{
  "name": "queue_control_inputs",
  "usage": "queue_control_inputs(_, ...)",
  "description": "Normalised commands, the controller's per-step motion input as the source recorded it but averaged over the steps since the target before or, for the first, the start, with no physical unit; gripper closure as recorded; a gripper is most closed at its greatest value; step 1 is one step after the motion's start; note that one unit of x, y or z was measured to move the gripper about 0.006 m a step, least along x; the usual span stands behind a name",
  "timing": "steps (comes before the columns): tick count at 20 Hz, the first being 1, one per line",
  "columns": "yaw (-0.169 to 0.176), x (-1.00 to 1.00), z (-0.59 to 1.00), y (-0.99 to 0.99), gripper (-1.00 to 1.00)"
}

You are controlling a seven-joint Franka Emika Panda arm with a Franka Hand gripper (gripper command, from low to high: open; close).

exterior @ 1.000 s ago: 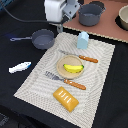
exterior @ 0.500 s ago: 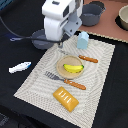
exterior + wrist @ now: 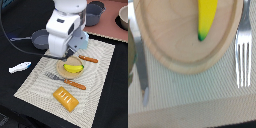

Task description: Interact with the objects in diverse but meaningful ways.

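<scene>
A yellow banana lies on a round wooden plate in the middle of the placemat. My gripper hangs just above the plate's far edge, its fingers showing below the white arm. The wrist view looks straight down on the banana's green tip and the plate; a finger's edge shows at the left. A yellow-orange slab lies nearer the front. A white-and-blue tube rests on the black cloth at the exterior view's left. The grey saucepan sits behind the arm. The carton is partly hidden.
An orange-handled fork lies in front of the plate and an orange-handled knife behind it; their metal ends, fork and knife, flank the plate. A large grey pot and a bowl stand at the back.
The arm has come forward and down over the plate. It now partly covers the pale blue carton that showed behind the plate.
</scene>
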Motion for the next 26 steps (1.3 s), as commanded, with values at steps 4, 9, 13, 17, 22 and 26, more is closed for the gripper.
queue_control_inputs(4,0.067,0.58,-0.16,-0.23,-1.0)
queue_control_inputs(9,0.032,0.43,-0.14,0.01,-1.0)
queue_control_inputs(13,0.035,0.28,-0.11,0.09,-1.0)
queue_control_inputs(17,0.026,0.18,-0.12,0.01,-1.0)
queue_control_inputs(22,0.008,0.2,-0.14,0.0,-1.0)
queue_control_inputs(26,0.0,0.23,-0.18,0.0,-1.0)
